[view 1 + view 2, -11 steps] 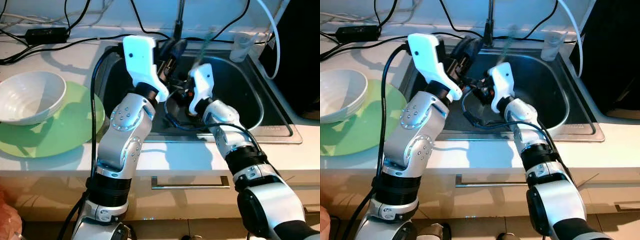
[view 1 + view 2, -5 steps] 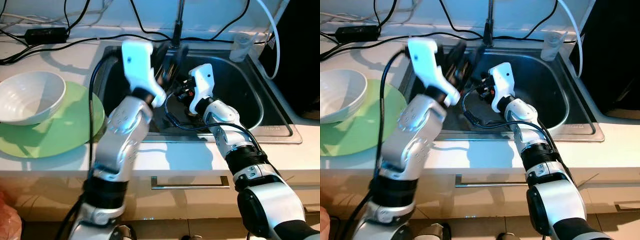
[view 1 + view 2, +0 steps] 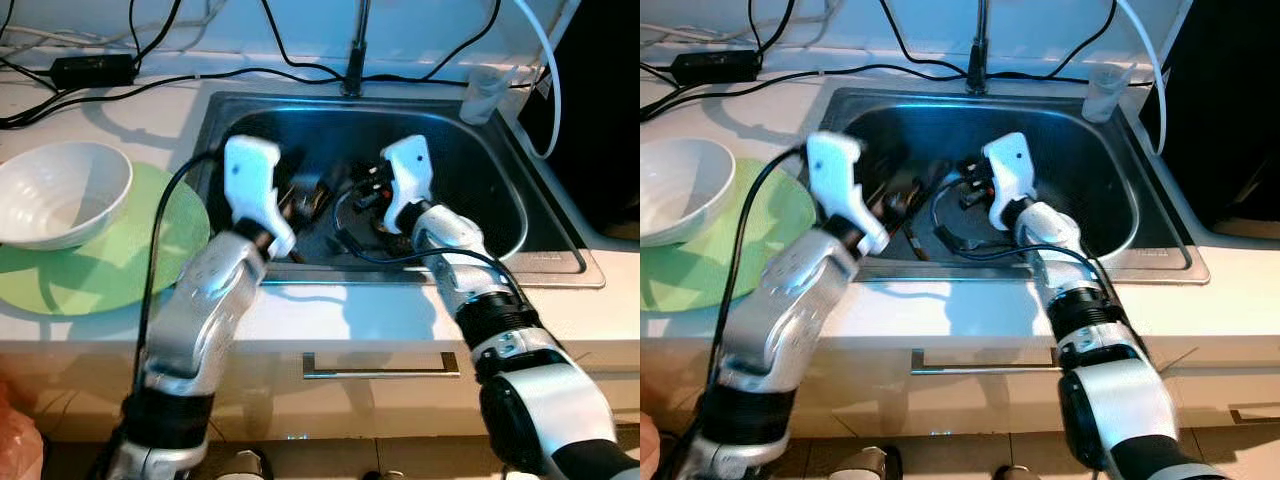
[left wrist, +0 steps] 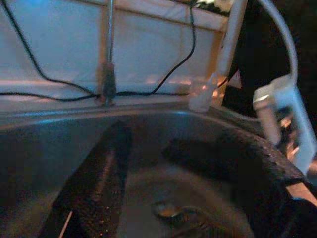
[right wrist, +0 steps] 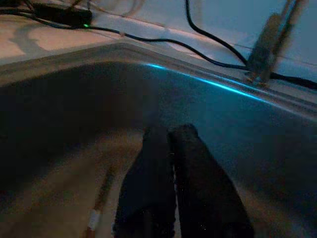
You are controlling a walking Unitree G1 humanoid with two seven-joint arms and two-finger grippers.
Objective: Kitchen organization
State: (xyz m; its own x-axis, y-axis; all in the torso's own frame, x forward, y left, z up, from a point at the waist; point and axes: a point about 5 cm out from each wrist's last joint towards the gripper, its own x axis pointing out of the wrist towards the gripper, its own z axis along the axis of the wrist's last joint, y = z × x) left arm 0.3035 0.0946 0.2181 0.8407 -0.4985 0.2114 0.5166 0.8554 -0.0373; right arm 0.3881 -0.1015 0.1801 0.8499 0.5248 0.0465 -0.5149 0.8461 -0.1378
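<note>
Both arms reach into the steel sink (image 3: 500,215). My left gripper (image 3: 312,194) hangs low over the near left part of the basin. It is open, its two black fingers (image 4: 96,183) spread wide with nothing between them. My right gripper (image 3: 358,190) is beside it near the middle of the basin, shut with its fingers (image 5: 188,163) pressed together and empty. A thin brown stick (image 5: 100,196) with a pale end lies on the sink floor to the left of the right gripper. The drain (image 4: 171,210) lies ahead of the left gripper.
A white bowl (image 3: 62,192) sits on a green plate (image 3: 150,250) on the counter to the left. A clear cup (image 3: 484,92) stands at the sink's back right corner beside a white hose (image 3: 548,70). The faucet (image 3: 355,60), black cables and a power adapter (image 3: 92,68) line the back.
My left arm has dropped from high over the sink's back left down into the basin, nearer the front rim. The right arm has barely moved.
</note>
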